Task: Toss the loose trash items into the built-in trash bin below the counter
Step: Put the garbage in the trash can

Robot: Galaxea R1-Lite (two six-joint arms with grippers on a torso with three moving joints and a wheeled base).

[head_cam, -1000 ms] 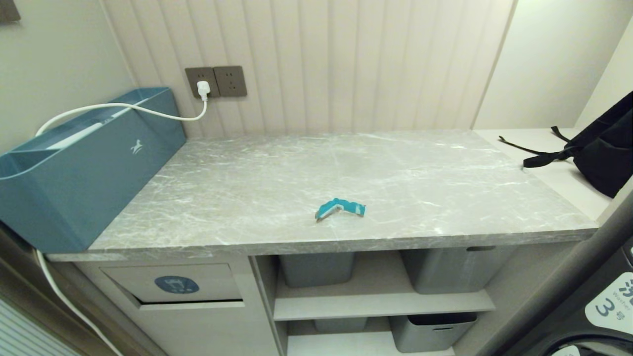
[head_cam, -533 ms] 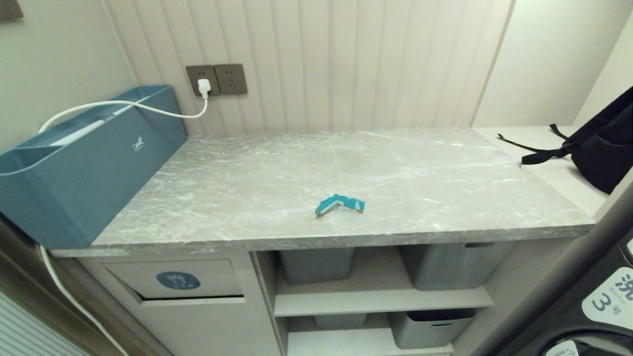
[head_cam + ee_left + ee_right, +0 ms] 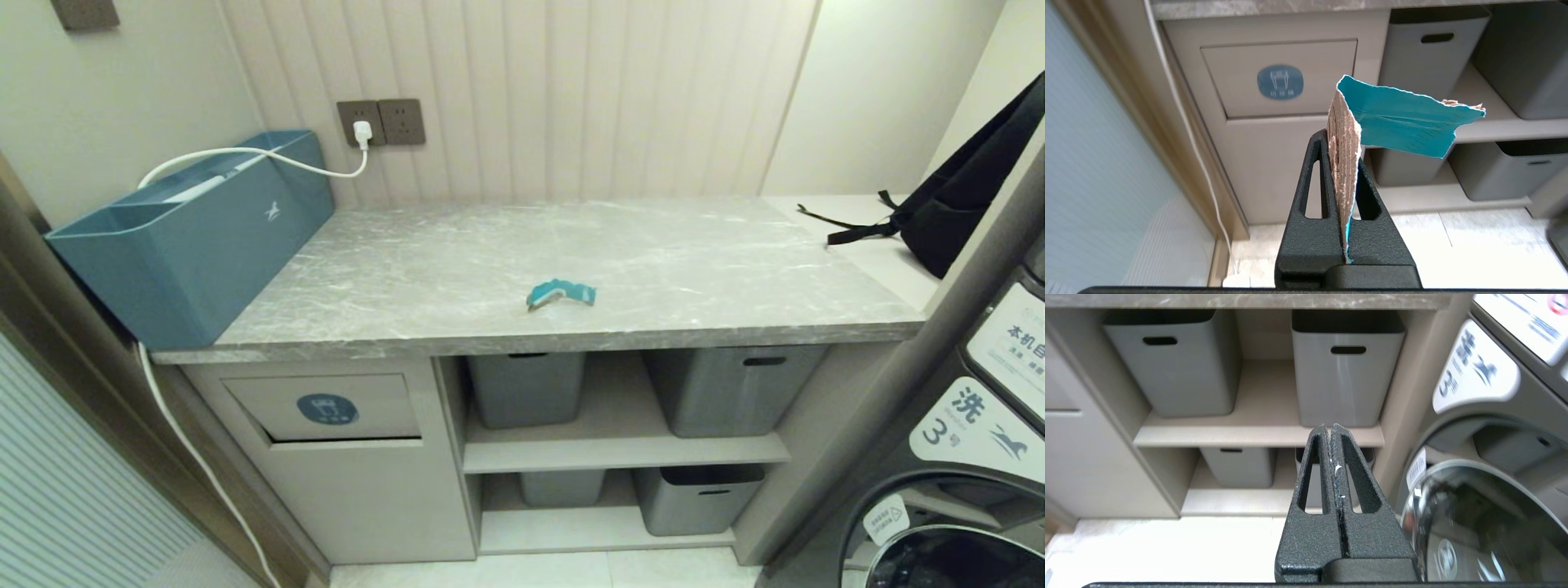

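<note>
My left gripper (image 3: 1344,141) is shut on a folded teal scrap (image 3: 1400,122) whose brown torn side sits between the fingers. It hangs in front of the beige trash bin flap (image 3: 1280,77) with its blue oval icon, some way short of it. In the head view that flap (image 3: 326,408) sits below the left end of the grey marble counter (image 3: 669,269). A narrow teal strip (image 3: 561,293) lies near the counter's front edge. My right gripper (image 3: 1330,430) is shut and empty, facing the shelves. Neither arm shows in the head view.
A large teal box (image 3: 196,237) stands on the counter's left end, with a white cable (image 3: 188,449) running down beside the cabinet. Grey storage bins (image 3: 526,388) fill the open shelves. A washing machine (image 3: 955,474) stands at the right, a black backpack (image 3: 963,204) above it.
The whole head view has shifted: the counter now looks farther away and higher in the view, with floor and more of the washing machine showing. The teal strip lies where it did on the counter.
</note>
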